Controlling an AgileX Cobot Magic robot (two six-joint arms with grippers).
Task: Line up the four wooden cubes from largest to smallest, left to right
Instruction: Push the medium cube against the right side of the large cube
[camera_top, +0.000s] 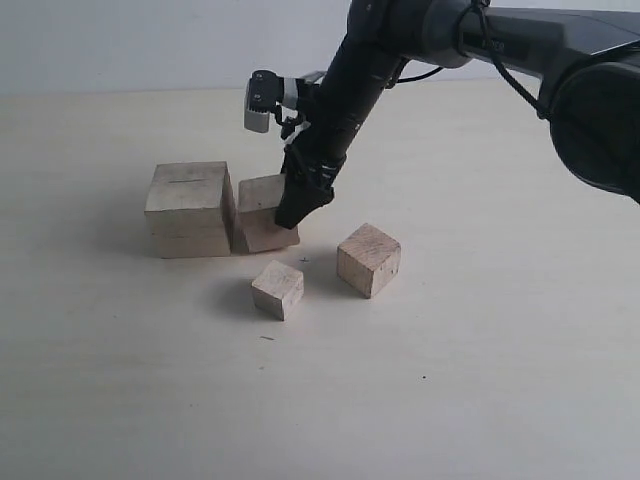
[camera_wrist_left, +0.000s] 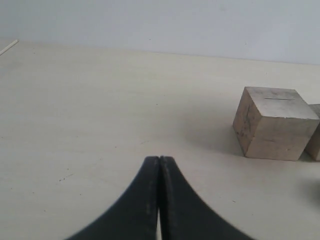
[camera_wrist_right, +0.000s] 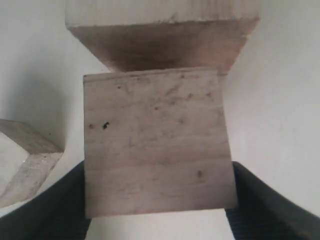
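A pale cream table is filling the scene, matte and bare in the fgd w/ a few tiny dark specks, and a plain whitish wall is closing off the room behind it. Nearest the cam, the smallest cube is sitting flat, turned so a vertical edge is facing fwd. Just behind and to the right, apart from it, the 3rd cube is sitting the same way, corner-on. All edges being equal, only the turn of each block is showing its heading. Farther back, the 2nd cube is standing just beside the largest cube, turned a little off square; whether the two are touching isn't clear. The right gripper is reaching down from the upper right and clamping this 2nd cube, w/ a black finger pressing on each side in the wrist view. The largest cube is sitting at the left end of the group, front face squarely toward the cam, w/ the thin dark crack on its top running left-right. The left gripper is hanging over bare table, apart from the largest cube, fingertips pressed together w/ nothing btwn them.
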